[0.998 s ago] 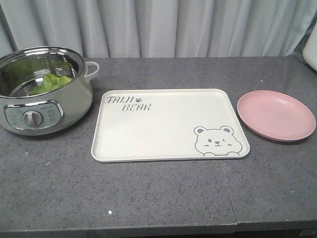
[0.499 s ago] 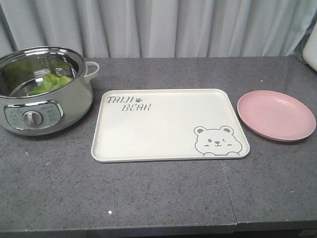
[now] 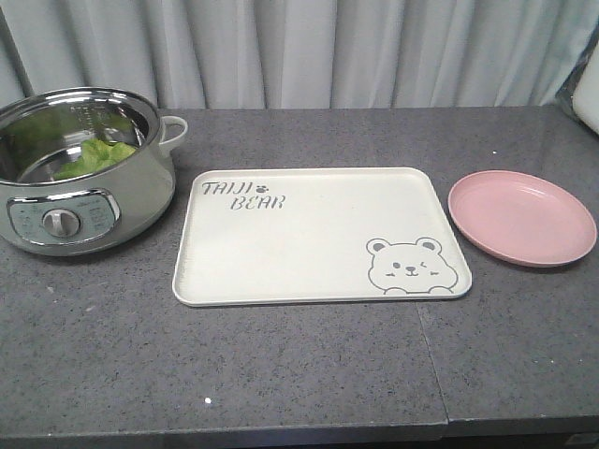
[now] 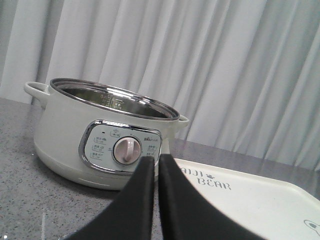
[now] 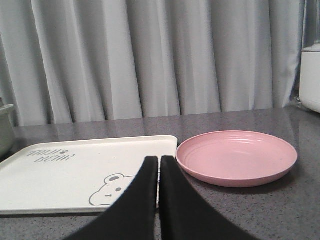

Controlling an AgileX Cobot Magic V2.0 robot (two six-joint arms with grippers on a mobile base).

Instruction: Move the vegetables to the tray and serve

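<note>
The vegetables point(image 3: 94, 156), a bright green lettuce leaf, lie inside the steel-lined electric pot point(image 3: 84, 201) at the table's left. The cream-white tray point(image 3: 318, 234) with its bear drawing rests bare at the table's centre. Neither arm shows in the front view. In the left wrist view my left gripper point(image 4: 156, 159) is shut with nothing in it, raised in front of the pot point(image 4: 100, 135) and beside the tray's point(image 4: 260, 195) near-left corner. My right gripper point(image 5: 159, 159) is shut and holds nothing, in front of the tray's point(image 5: 75, 170) bear corner.
A round pink plate point(image 3: 521, 217) sits right of the tray, also in the right wrist view as the pink plate point(image 5: 236, 156). A white appliance point(image 5: 310, 75) stands at the far right edge. Grey curtains hang behind the dark stone table point(image 3: 299, 374).
</note>
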